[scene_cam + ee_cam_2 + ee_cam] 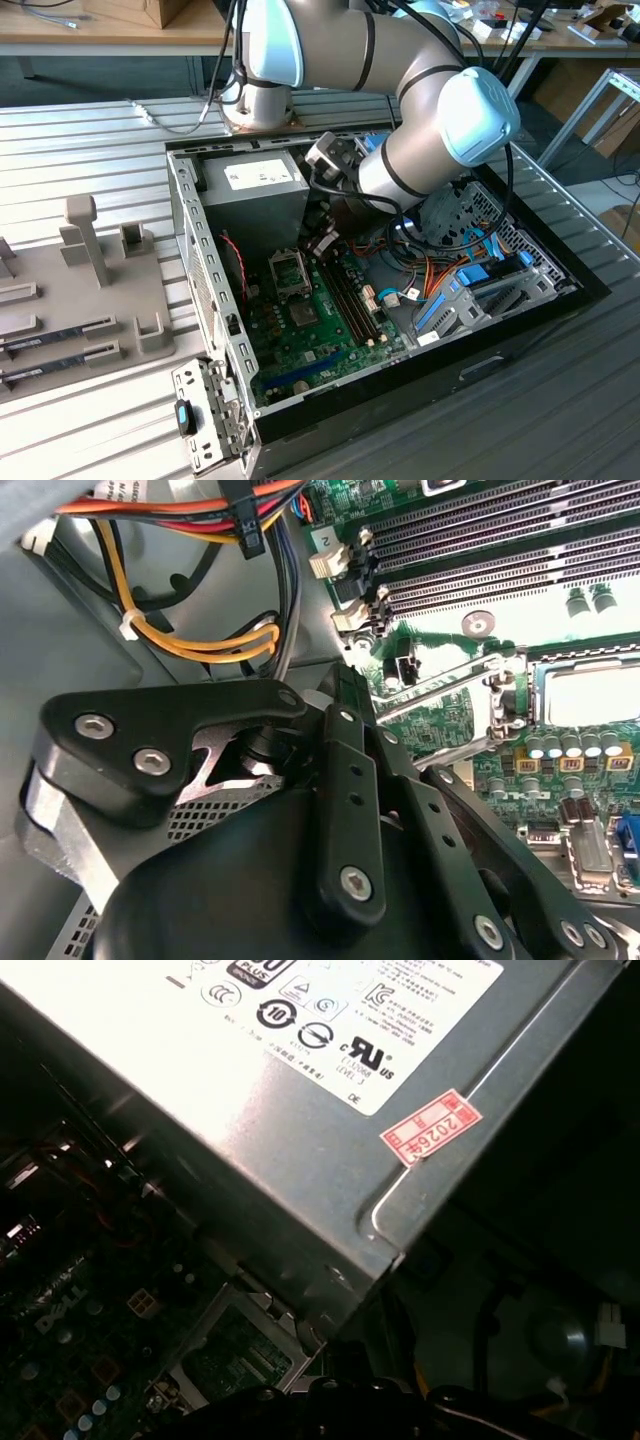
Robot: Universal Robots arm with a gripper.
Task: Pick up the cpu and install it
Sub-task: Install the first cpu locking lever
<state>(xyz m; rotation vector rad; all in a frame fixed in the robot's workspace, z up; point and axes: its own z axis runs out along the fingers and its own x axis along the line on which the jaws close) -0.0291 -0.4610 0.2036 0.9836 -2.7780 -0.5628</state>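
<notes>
The open computer case (pixel 205 270) holds a green motherboard (pixel 310 345). My gripper (pixel 322 240) hangs low inside the case, beside the power supply and just to the exterior view's right of the socket frame (pixel 288 268). Its black linkage (pixel 340 780) fills the near part of the second wrist view. Beyond it stands the socket frame (pixel 505 705), with a thin lever (pixel 450 680) lying across the board. A pale bright square (pixel 590 695) sits inside that frame; I cannot tell whether it is the cpu. The gripper holds nothing.
The grey power supply (pixel 255 185) (pixel 300 1110) stands close beside the gripper. Memory slots (pixel 350 300) (pixel 500 550) run beside the socket, and a small dark-grey chip (pixel 303 315) sits below it. Cable bundles (pixel 450 275) (pixel 190 630) crowd the case. A grey fixture tray (pixel 110 300) lies outside.
</notes>
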